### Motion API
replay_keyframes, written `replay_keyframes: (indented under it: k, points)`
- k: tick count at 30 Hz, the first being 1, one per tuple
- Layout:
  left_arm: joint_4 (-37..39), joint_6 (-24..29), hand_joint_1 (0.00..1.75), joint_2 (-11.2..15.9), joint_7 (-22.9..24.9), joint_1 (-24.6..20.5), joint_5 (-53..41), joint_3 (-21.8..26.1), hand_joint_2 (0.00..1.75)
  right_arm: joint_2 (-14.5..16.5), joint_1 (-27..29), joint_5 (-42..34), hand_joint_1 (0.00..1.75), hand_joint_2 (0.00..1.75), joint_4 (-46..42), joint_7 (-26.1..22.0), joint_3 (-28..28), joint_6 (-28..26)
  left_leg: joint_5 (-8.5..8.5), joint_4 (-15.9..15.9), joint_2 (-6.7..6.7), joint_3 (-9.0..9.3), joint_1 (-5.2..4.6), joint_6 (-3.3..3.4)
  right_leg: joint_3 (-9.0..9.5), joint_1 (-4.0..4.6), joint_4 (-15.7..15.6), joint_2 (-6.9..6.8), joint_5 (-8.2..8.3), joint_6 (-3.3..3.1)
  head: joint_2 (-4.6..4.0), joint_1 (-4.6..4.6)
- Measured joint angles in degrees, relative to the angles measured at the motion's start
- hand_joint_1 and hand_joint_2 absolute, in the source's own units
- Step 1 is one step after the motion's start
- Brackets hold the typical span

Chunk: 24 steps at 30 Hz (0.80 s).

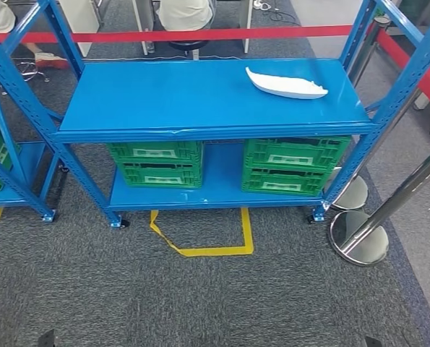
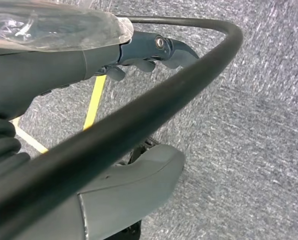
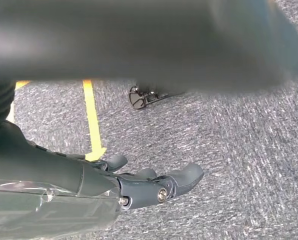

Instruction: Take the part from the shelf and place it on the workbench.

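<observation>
I see the long white moulded part [image 1: 287, 84] near the blue metal shelf's [image 1: 163, 101] right rear corner, green plastic crates [image 1: 157, 164] below on grey carpet [image 1: 201, 303]; both hands, left hand [image 2: 155, 50] and right hand [image 3: 155, 185], seem empty, fingers apart.

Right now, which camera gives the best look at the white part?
Head view: the white part lies in full sight on the blue shelf, toward its right end. Both wrist views look down at carpet and yellow tape past a hanging hand, not at the part.
</observation>
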Motion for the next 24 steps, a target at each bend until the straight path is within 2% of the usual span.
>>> replay_keyframes:
  k: [2,8,24]
  points:
    - [0.0,0.0,0.0,-0.1,0.2,0.2,-1.3,0.1,0.0,0.0,0.2,0.5,0.0,0.0,0.0,0.1,0.0,0.0,-0.08,0.0,0.0,0.06,-0.05,0.12,0.07,-0.07,0.0,0.0,-0.07,0.31,0.01,0.17]
    - [-0.1,-1.1,0.0,-1.0,1.7,1.7,-10.1,2.2,0.0,0.3,1.5,4.0,0.0,0.0,-0.3,1.2,-0.4,0.1,-0.17,0.0,0.0,0.24,-0.08,0.22,0.19,-0.12,0.0,-0.01,-0.23,0.63,0.01,0.11]
    - [-2.5,-4.6,0.0,-5.0,6.3,6.5,-37.1,13.9,0.0,2.8,5.7,15.0,0.0,0.0,-3.1,4.4,-4.4,-0.3,-0.18,-0.3,0.01,0.51,-0.01,0.15,0.26,-0.04,0.0,-0.01,-0.31,0.52,0.01,-0.02]
